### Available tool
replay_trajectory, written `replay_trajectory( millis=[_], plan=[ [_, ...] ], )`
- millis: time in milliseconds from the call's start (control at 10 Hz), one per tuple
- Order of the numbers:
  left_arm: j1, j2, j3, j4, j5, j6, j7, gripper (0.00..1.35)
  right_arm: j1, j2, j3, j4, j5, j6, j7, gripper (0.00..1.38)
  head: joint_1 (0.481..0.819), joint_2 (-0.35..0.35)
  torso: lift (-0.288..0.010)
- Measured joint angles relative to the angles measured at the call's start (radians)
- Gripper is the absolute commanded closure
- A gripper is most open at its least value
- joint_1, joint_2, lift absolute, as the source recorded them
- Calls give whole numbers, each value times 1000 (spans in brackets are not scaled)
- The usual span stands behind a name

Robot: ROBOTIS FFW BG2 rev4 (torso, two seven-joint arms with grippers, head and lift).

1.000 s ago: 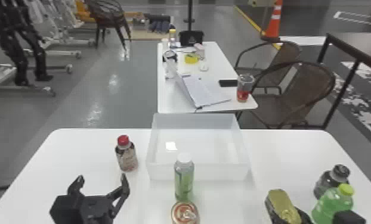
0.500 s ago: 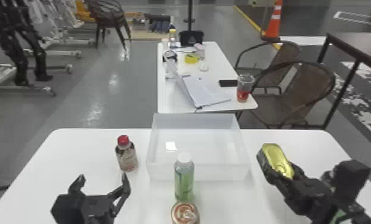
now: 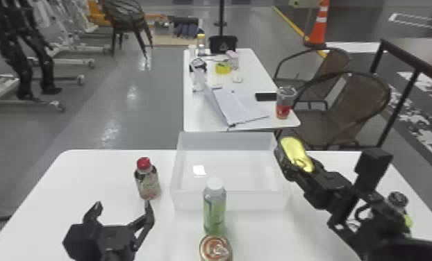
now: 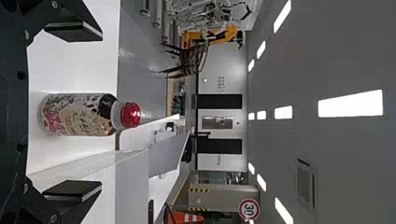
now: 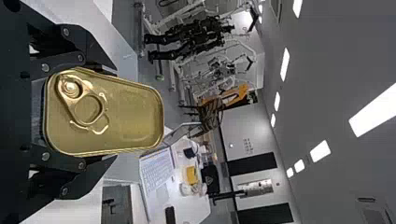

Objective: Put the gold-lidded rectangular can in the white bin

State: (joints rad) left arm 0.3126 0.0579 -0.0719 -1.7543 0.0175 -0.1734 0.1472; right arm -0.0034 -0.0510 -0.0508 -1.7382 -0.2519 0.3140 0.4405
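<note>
Where the head view runs right of centre, beside the white bin's [image 3: 191, 203] right-hand wall, one gold-lidded rectangular can [image 3: 297, 152], held clear of the table [image 3: 97, 173] and outside the bin. Closure: pull tab [image 5: 88, 109], lying flat on the lid. Holder: right gripper [image 5: 109, 114], clamped on the can from both long sides, near the tab end, the farther end projecting past the fingers. Left gripper [image 3: 123, 208]: parked at lower left of the head view, fingers apart, nothing between them. Handling, by judgement: stiff metal, probably sealed and full, so modest in weight but denser than its size suggests; smooth walls, liable to slip or pivot, given the overhang. Fragility low, save for denting of the walls under excess squeeze. Recommended hold: the present one, flat pads square on the long walls, pressure firm and even, tab left unhooked; the grip best kept until the can is over the bin floor and low.
</note>
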Motion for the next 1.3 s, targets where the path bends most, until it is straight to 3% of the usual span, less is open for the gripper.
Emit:
replay_trajectory(
  millis=[700,1100,1300],
  plan=[
    [-15,7,-13,17,15,2,0,176,-241,-26,102,360,14,67,71,1285,549,0,-100],
    [-18,11,-14,22,23,-8,0,174,-265,-26,122,470,-22,-8,76,1239,549,0,-100],
    [-18,12,-14,22,24,-9,0,176,-270,-26,123,487,-31,-24,76,429,549,0,-100]
  ],
)
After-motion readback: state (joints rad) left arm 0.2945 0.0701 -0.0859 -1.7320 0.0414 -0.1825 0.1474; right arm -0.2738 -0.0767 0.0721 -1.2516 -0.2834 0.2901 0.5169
